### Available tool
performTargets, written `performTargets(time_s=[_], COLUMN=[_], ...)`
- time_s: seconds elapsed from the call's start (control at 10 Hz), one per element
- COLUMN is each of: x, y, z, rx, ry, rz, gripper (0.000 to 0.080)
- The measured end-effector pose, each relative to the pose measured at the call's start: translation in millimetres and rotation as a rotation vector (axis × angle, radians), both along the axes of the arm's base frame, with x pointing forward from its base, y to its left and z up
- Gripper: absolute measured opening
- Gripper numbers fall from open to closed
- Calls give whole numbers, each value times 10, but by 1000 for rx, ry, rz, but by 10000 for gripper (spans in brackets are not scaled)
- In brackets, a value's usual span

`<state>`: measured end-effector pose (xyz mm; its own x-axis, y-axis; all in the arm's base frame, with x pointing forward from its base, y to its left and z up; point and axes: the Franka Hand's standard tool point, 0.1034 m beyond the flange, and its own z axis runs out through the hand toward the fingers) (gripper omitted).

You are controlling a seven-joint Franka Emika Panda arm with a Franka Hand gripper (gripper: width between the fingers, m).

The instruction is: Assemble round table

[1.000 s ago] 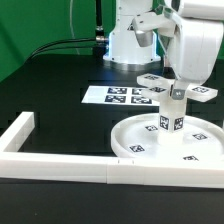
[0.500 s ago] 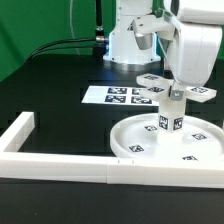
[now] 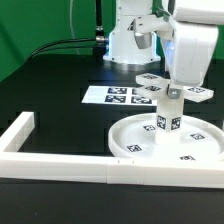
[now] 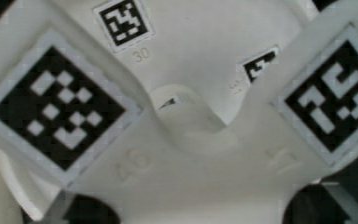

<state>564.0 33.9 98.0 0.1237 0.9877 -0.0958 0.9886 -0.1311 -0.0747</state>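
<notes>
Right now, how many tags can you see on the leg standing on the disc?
2, side by side on the leg, which stands upright at the middle of the disc, below the cross piece. Its far side is hidden, so there may be more.

A white cross-shaped piece (image 4: 194, 105) fills the wrist camera's frame at close range, its arms spreading outward from a central junction. Large black-and-white square tags sit on two of the arms, one (image 4: 64, 105) on one side of the junction and one (image 4: 332, 100) on the opposite side. A smaller tag (image 4: 126, 20) shows on the disc below, and another small tag (image 4: 261, 66) is partly visible near the centre. Dark shapes edge the corners, too blurred to identify.
</notes>
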Motion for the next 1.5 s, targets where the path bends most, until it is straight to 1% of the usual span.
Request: performTargets(time_s=[0.2,0.4,0.8,0.9,1.2,1.3,1.5], x=[-6,-22,-13,-12,-37,-37,-15], y=[12,21,45,50,-8,-3,33], z=[5,9,20,26,1,-2,8], rx=[-19,-28,-40,-34,-4,3,-5], ry=[-22,-32,-46,-43,4,17,16], rz=[-307,-625,-858,-962,-1386,-1471,-1622], gripper=[446,447,448,448,448,448,448])
